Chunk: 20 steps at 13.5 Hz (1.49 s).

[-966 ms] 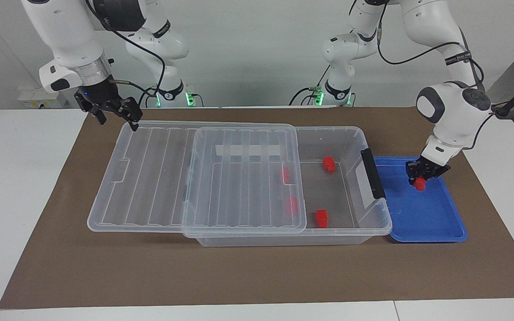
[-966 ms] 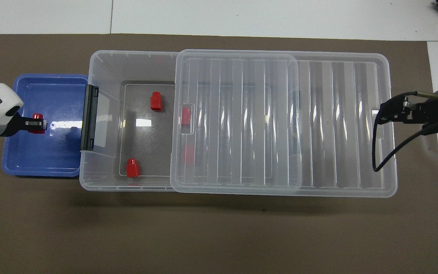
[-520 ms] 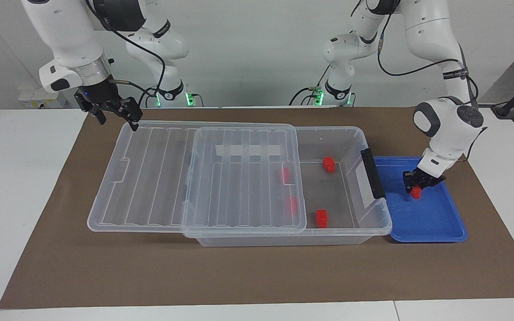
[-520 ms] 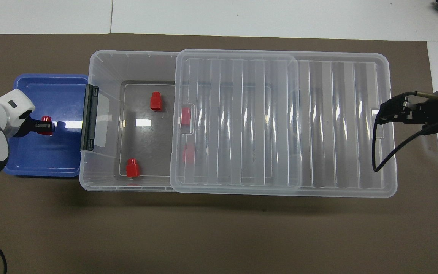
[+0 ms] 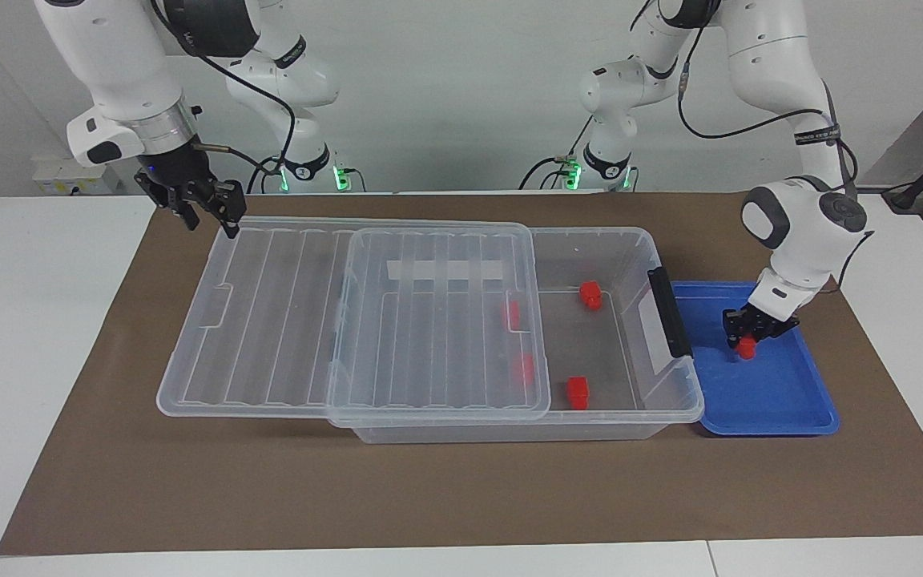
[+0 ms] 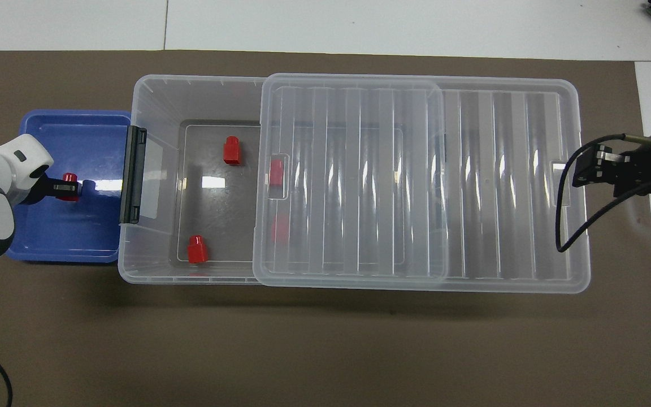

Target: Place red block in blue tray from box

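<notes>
The blue tray (image 5: 782, 401) lies against the box's latch end, at the left arm's end of the table. My left gripper (image 5: 747, 340) is low in the tray, shut on a red block (image 5: 746, 347); the overhead view shows the block (image 6: 68, 186) at its fingertips. The clear box (image 5: 614, 239) has its ribbed lid (image 5: 269, 320) slid toward the right arm's end, leaving it part open. Two red blocks (image 5: 590, 294) (image 5: 578, 393) lie in the open part. Two more (image 5: 512, 314) (image 5: 524, 369) show through the lid. My right gripper (image 5: 207, 216) is open, high above the lid's outer edge.
The box's black latch (image 5: 668, 320) stands up between the box and the tray. The lid overhangs the box toward the right arm's end, held above the brown mat (image 5: 429, 489). White table edges flank the mat.
The left gripper has lowered the red block into the tray and shifted a little toward the box. The right gripper has begun to close.
</notes>
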### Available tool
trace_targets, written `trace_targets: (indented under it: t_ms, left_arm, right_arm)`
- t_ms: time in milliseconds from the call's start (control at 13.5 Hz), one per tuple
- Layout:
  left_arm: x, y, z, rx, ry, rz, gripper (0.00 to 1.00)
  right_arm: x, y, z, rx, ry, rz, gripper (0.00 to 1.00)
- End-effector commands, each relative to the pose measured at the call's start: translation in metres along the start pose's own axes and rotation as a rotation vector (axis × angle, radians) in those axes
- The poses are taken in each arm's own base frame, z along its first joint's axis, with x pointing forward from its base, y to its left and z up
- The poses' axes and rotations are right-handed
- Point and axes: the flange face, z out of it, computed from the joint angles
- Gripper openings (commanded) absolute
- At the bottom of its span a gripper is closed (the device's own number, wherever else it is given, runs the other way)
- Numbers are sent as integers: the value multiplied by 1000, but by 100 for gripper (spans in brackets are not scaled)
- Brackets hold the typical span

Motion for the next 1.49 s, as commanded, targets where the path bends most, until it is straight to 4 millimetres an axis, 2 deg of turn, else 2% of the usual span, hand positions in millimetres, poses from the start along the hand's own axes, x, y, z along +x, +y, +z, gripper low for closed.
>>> trace_targets:
  t_ms: [0,74,223,371,594,669,743,817,966,1114,1263,1411]
  left_arm:
    - [-18,-3,23,5,34,6,17]
    - [-23,-3,28,8,46,2,17]
    - [-24,-4,29,9,44,1,20]
    - [-20,-3,26,8,46,6,70]
    - [-13,-1,19,2,30,10,100]
    - [-4,-1,3,-7,4,13,100]
    - [6,-5,-23,-17,-30,11,100]
    - [15,-7,-69,-26,-62,9,100]
    - [26,-7,-147,-45,-134,8,100]
    - [27,-4,-202,-51,-175,10,100]
    - [26,8,-239,-30,-228,-63,100]
    - [27,51,-269,13,-299,-14,100]
  right_arm:
    - [13,41,19,10,25,20,0]
    - [18,52,26,10,39,12,0]
    - [28,86,52,10,53,40,0]
    - [35,116,73,9,74,28,0]
    - [38,147,99,5,84,-2,0]
    - [38,157,108,2,87,-4,0]
    - [38,163,117,0,86,-24,0]
    - [36,167,125,0,82,-45,0]
    - [32,167,139,-1,55,-53,0]
    - [32,156,138,1,61,-66,0]
    - [33,136,140,4,68,-99,0]
    - [32,128,141,6,67,-117,0]
